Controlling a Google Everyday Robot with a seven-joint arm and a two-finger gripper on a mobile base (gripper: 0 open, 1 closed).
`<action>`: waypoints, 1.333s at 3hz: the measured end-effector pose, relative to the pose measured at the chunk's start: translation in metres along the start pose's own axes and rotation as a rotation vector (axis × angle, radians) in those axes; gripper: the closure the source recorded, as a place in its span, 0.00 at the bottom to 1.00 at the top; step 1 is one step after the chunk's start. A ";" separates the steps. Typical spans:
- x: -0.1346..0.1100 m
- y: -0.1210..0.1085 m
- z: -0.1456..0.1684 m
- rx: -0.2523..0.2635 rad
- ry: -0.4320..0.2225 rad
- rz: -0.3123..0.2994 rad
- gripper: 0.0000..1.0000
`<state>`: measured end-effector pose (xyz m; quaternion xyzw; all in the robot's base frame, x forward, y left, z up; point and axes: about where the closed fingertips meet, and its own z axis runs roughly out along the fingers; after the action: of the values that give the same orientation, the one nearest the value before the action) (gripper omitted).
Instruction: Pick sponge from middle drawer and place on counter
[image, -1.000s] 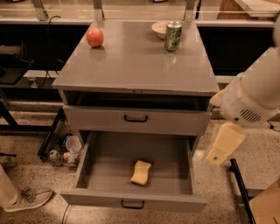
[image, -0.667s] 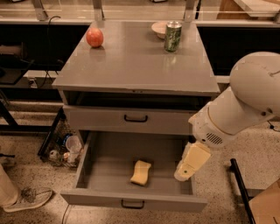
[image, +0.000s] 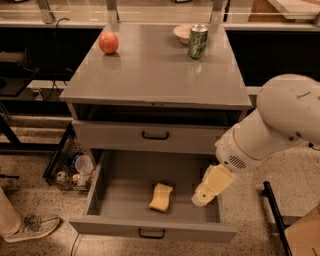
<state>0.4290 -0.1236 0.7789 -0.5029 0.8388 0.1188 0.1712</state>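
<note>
- The apple (image: 108, 42) sits at the back left of the surface (image: 150, 75). The can (image: 198, 42) and a bowl (image: 182, 32) stand at the back right, so the front is free for the drop.
- The middle drawer (image: 110, 227) is pulled fully out below the upper drawer (image: 115, 136), which is only slightly open.
- The sponge (image: 161, 197) lies flat on the drawer floor near the centre front, where it was a second ago.
- The end effector (image: 204, 194) hangs inside the drawer's right part, just beside the sponge and apart from it. I cannot tell whether it is open or closed, and it holds nothing.
- This looks like the approach step. The next move calls for shifting left over the sponge and lowering onto it.
- A second ago the end effector was outside the cabinet's right side; it has since swung in over the drawer.
</note>
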 end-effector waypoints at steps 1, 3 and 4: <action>0.014 -0.021 0.064 -0.023 -0.008 0.185 0.00; 0.020 -0.072 0.184 0.012 -0.001 0.526 0.00; 0.012 -0.075 0.186 0.019 -0.015 0.598 0.00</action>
<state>0.5217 -0.0988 0.6019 -0.2310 0.9495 0.1599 0.1396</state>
